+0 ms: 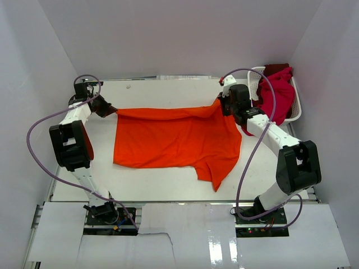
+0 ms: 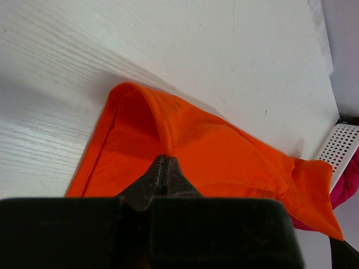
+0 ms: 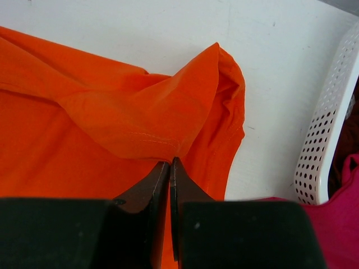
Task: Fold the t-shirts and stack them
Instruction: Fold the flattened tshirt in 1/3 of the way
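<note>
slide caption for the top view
The orange t-shirt lies spread on the table, the left gripper and right gripper each pinching a far corner.

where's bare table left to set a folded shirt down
Bare table runs beyond the orange t-shirt to the far edge, and along its near hem on the left. Crowded on the right: basket of magenta shirts.

My bench is a white table (image 1: pixel 168 188) with faint wood grain and a few small dark scuffs in the wrist views. Plain white walls box it in: back wall (image 1: pixel 179 39), left wall (image 1: pixel 25 84), right wall (image 1: pixel 336 78). Light is soft and even, and the white panels (image 1: pixel 185 230) along my near edge show a glossy glare.
</note>
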`<action>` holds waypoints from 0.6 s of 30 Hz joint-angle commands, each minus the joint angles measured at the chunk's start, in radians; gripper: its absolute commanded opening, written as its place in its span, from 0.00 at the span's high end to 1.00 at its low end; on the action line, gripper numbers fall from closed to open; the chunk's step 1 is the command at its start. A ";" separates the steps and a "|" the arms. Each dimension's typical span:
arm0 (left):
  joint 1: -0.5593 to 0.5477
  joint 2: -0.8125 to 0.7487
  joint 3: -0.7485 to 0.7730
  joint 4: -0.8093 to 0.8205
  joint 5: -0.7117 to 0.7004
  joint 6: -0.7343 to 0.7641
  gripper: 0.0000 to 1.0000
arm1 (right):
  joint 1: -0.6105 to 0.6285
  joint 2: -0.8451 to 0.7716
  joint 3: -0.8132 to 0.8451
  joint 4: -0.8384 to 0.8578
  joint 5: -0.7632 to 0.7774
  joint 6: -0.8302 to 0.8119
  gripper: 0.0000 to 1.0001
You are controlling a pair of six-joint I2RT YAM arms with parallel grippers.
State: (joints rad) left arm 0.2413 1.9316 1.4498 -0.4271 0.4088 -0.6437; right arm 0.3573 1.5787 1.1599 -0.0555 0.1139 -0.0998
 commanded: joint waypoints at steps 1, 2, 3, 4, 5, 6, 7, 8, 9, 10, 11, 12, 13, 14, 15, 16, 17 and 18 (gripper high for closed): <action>0.009 -0.102 -0.011 0.016 0.018 0.016 1.00 | 0.012 -0.054 -0.019 -0.009 0.021 0.023 0.92; 0.009 -0.102 -0.012 0.016 0.018 0.016 1.00 | 0.015 -0.055 -0.023 -0.010 0.023 0.023 0.92; 0.009 -0.106 -0.017 0.016 0.018 0.016 1.00 | 0.017 -0.059 -0.034 -0.020 0.024 0.031 0.92; 0.009 -0.109 -0.023 0.017 0.016 0.018 1.00 | 0.019 -0.066 -0.042 -0.021 0.024 0.034 0.92; 0.010 -0.111 -0.026 0.017 0.015 0.018 1.00 | 0.025 -0.072 -0.052 -0.020 0.029 0.037 0.92; 0.009 -0.114 -0.029 0.017 0.016 0.019 1.00 | 0.026 -0.077 -0.060 -0.020 0.030 0.044 0.92; 0.010 -0.117 -0.031 0.017 0.016 0.019 1.00 | 0.029 -0.089 -0.077 -0.020 0.032 0.048 0.92; 0.012 -0.117 -0.034 0.017 0.016 0.019 1.00 | 0.032 -0.097 -0.083 -0.018 0.036 0.049 0.92; 0.012 -0.121 -0.034 0.017 0.015 0.021 1.00 | 0.034 -0.101 -0.089 -0.018 0.041 0.054 0.92; 0.012 -0.123 -0.035 0.017 0.018 0.021 1.00 | 0.032 -0.111 -0.097 -0.021 0.044 0.054 0.92; 0.015 -0.125 -0.035 0.017 0.018 0.021 1.00 | 0.035 -0.117 -0.101 -0.023 0.049 0.052 0.92; 0.015 -0.128 -0.035 0.017 0.018 0.021 1.00 | 0.035 -0.118 -0.103 -0.027 0.052 0.052 0.92; 0.015 -0.129 -0.035 0.016 0.019 0.021 1.00 | 0.035 -0.123 -0.103 -0.035 0.055 0.054 0.92; 0.016 -0.131 -0.040 0.016 0.019 0.022 1.00 | 0.035 -0.125 -0.109 -0.038 0.056 0.054 0.92; 0.016 -0.132 -0.043 0.016 0.021 0.024 1.00 | 0.034 -0.126 -0.112 -0.040 0.055 0.054 0.92; 0.016 -0.137 -0.046 0.016 0.021 0.024 1.00 | 0.034 -0.128 -0.114 -0.046 0.052 0.055 0.92; 0.016 -0.137 -0.055 0.016 0.022 0.024 1.00 | 0.035 -0.129 -0.121 -0.047 0.050 0.057 0.92; 0.016 -0.138 -0.061 0.014 0.024 0.026 1.00 | 0.035 -0.134 -0.127 -0.047 0.050 0.060 0.92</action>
State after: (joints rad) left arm 0.2501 1.8633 1.4101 -0.4236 0.4129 -0.6350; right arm 0.3893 1.4796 1.0470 -0.1070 0.1509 -0.0547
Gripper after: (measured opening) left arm 0.018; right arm 0.079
